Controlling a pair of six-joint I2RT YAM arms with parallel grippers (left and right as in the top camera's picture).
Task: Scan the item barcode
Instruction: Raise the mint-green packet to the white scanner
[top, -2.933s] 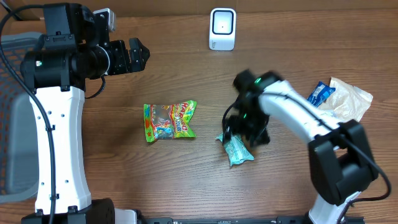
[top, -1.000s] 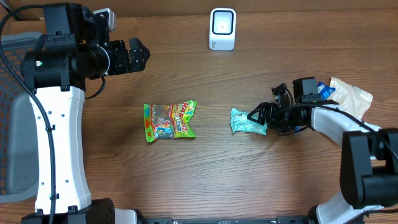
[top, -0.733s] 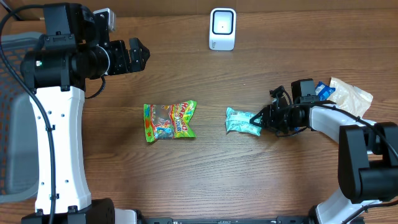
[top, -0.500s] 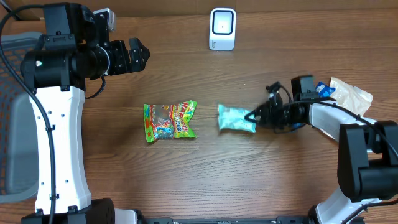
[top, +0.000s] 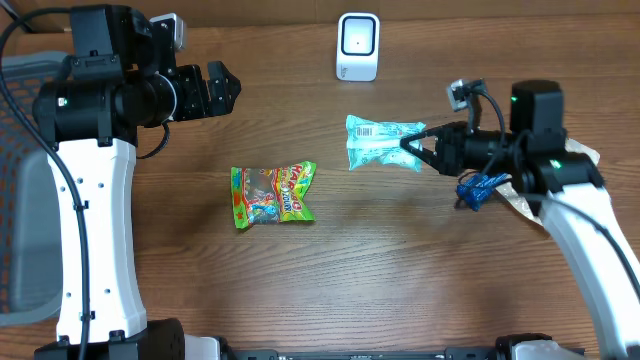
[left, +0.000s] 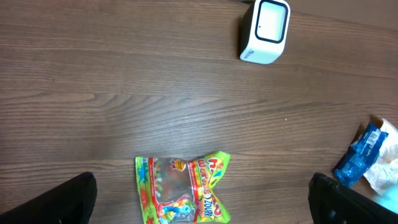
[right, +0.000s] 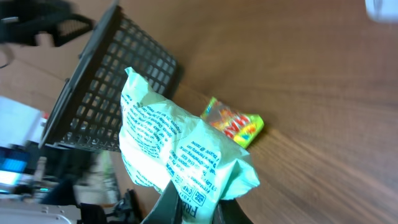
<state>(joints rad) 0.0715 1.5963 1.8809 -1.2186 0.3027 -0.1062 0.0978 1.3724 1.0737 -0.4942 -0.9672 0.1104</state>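
Packet (top: 375, 143) (mint-green) pinched in right claw (top: 412, 148), near scanner (top: 358, 46) | left claw (top: 228, 90) spread wide

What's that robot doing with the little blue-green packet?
The right gripper is pinching the packet by one end and holding it in the air, not far from the white scanner. The left gripper is open and holds nothing. A candy bag lies on the table.
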